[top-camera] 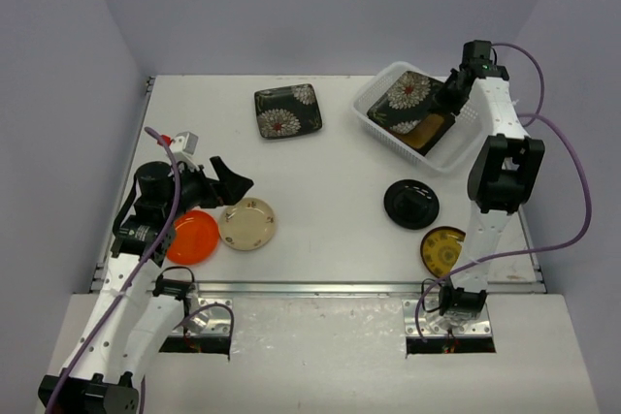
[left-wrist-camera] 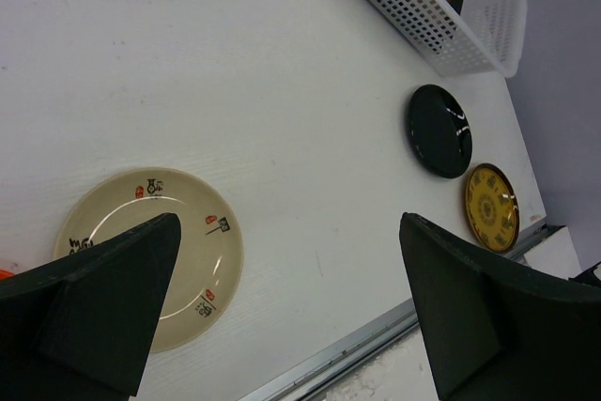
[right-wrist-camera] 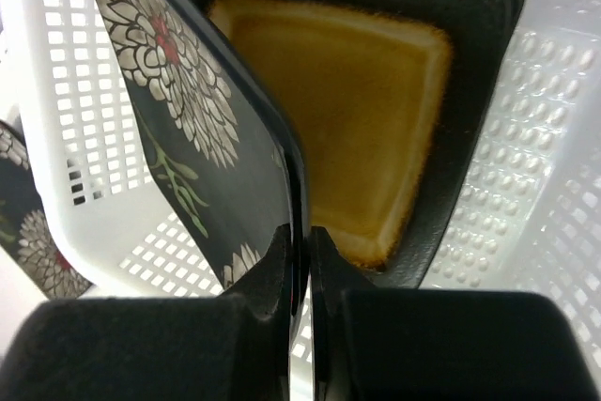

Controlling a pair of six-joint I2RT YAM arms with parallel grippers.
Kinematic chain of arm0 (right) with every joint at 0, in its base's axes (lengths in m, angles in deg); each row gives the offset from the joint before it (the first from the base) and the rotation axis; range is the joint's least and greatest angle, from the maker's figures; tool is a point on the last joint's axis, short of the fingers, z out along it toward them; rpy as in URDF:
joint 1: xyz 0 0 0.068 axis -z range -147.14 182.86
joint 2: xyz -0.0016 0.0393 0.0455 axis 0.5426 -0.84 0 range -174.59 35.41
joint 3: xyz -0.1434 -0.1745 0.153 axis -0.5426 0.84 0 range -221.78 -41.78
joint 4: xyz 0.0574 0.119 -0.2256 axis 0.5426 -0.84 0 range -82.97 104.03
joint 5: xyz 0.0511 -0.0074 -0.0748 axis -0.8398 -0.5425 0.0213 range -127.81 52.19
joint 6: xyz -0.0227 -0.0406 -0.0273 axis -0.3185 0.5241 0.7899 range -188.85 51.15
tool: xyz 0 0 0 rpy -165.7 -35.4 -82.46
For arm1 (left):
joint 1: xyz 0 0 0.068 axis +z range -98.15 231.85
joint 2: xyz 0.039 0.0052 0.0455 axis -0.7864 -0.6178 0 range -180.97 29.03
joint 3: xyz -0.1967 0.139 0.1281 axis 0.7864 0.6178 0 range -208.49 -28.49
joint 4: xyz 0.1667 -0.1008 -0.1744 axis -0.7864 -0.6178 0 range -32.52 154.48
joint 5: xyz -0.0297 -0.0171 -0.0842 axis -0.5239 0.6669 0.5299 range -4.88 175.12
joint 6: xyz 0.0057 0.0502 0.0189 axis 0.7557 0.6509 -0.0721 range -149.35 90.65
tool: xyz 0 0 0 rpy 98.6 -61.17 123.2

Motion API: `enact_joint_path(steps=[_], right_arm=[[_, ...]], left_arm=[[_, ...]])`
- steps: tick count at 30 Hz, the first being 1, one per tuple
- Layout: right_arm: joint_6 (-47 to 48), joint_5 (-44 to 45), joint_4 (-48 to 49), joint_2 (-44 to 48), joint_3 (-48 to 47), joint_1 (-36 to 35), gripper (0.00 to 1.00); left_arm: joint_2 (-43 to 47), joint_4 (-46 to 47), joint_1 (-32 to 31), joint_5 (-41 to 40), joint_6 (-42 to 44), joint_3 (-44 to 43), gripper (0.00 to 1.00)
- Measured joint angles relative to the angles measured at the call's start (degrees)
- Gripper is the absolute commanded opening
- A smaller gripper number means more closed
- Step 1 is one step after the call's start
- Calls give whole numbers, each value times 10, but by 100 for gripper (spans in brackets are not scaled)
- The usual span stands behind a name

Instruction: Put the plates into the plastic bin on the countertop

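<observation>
Currently clamping right gripper (right-wrist-camera: 300, 232) on rim of black floral plate (right-wrist-camera: 178, 91), tilted edge-up inside plastic bin (right-wrist-camera: 56, 138), probably to settle against amber-centred plate (right-wrist-camera: 329, 110) already in there. Hovering left gripper (left-wrist-camera: 289, 223) wide open over cream plate (left-wrist-camera: 202, 260) on countertop (left-wrist-camera: 282, 91), likely lining up next pick.

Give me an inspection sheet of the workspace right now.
Surface: white countertop, metal rail along its front.
Job's things: plastic bin holds amber plate and a tilted floral plate; second floral plate, black plate, yellow-patterned plate, cream plate and orange plate lie on the countertop outside it.
Clutter: nothing seen.
Tools: left tool open, empty, by the cream plate; right tool shut on the tilted floral plate's rim.
Cables: purple cables run along both arms.
Surroundings: plain pale walls on three sides.
</observation>
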Motion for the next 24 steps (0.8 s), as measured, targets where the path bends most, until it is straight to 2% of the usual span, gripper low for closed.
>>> enact_joint_path(steps=[2,3,6,14,15,16,20,21,22,24], right_arm=[[2,-8,-2,-4,-5,0,25],[5,-10,-3,-5,-8,0,24],[17,0,-9,-6,-14,-1,2],[15,5,-12,-6,-3,19,0],[14,5,-12,-6,2,22,5],[13,5,-12,-6,8,25,20],[15,14,-14,-3,31,32,56],[15,17,-16,-1,36,33,68],[16,17,-16,2,41,34,72],[12,17,-16,15,50,33,76]], left_arm=[[-1,0,0,-2,0,0,100],[-1,0,0,-3,0,0,100],[-1,0,-1,-4,0,0,100],[-4,0,-1,-7,0,0,100],[-4,0,-1,-7,0,0,100],[-4,0,-1,-7,0,0,100],[-5,0,-1,-7,0,0,100],[-5,0,-1,-7,0,0,100],[-6,0,-1,-7,0,0,100],[-7,0,-1,-8,0,0,100]])
